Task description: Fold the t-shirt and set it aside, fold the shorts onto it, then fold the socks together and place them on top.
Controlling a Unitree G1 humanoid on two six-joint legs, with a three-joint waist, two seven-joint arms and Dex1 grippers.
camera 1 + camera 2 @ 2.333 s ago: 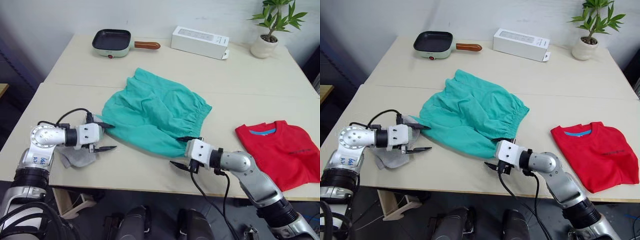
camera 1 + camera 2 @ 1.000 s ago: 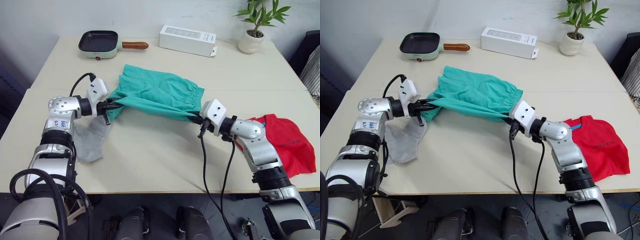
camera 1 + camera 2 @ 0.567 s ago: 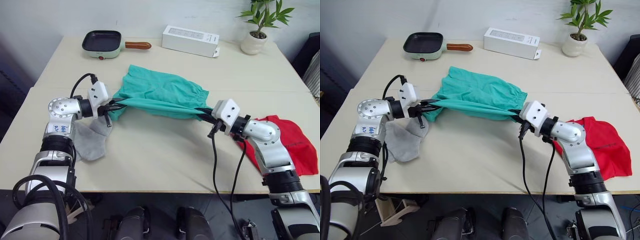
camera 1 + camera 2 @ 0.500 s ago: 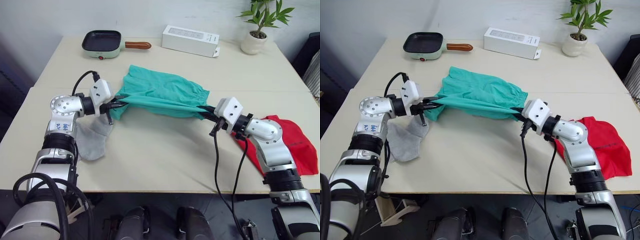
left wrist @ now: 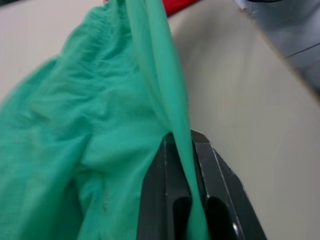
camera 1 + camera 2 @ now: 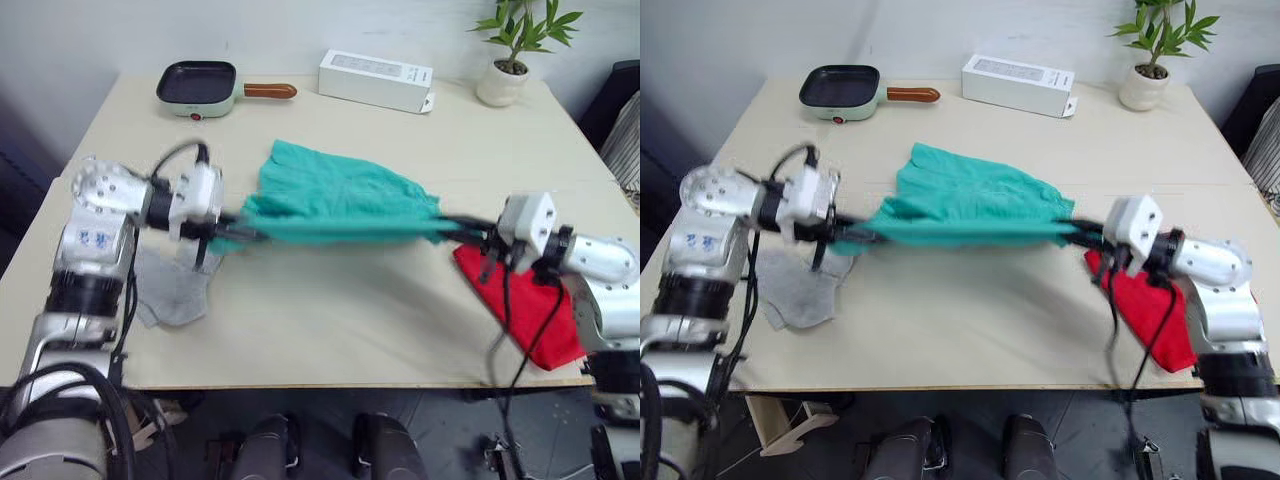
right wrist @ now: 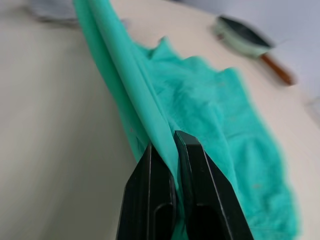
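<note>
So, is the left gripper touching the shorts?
Touching. The left wrist view shows the left gripper shut on a fold of the shorts, the cloth pinched between its fingers.

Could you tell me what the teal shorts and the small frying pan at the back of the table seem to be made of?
The teal-green gathered shorts look like thin matte woven cloth: they crease and stretch taut. The small black frying pan looks like coated metal in a pale green shell, its brown handle perhaps wood.

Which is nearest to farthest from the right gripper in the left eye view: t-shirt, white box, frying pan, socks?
From the right gripper:
1. t-shirt, just beneath it.
2. white box, table's far edge.
3. socks, near left, and frying pan, far left: too close to call.
</note>
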